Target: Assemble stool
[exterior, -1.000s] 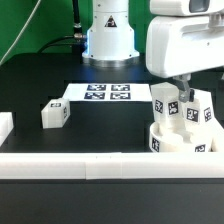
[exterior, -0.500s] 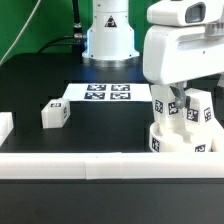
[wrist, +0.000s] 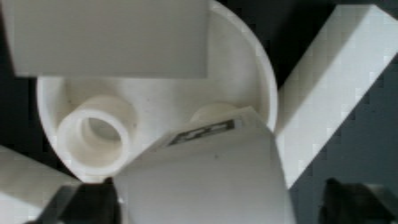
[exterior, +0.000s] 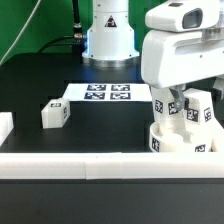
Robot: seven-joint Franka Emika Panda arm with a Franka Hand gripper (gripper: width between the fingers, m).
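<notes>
White hard plastic makes up every part of the stool, and the thick round disc seat sits at the exterior view's lower right, just behind the long white border rail. Two short blocky tagged legs stand upright on it. The third blocky leg lies apart on the black table at the exterior view's centre left. The wrist view shows one upright leg framed by the dark fingers of the gripper. A dark gap shows on one side of the leg, so the pincer looks released and straddling it, not clenched. An empty round socket in the seat sits close by. These parts probably handle as light, rigid and smooth, so they will not give under pressure but could slip or twist in a loose pinch. The sensible hold seems to be across two flat opposite faces of the leg, well above the seat, squarely centred so that it stays plumb.
</notes>
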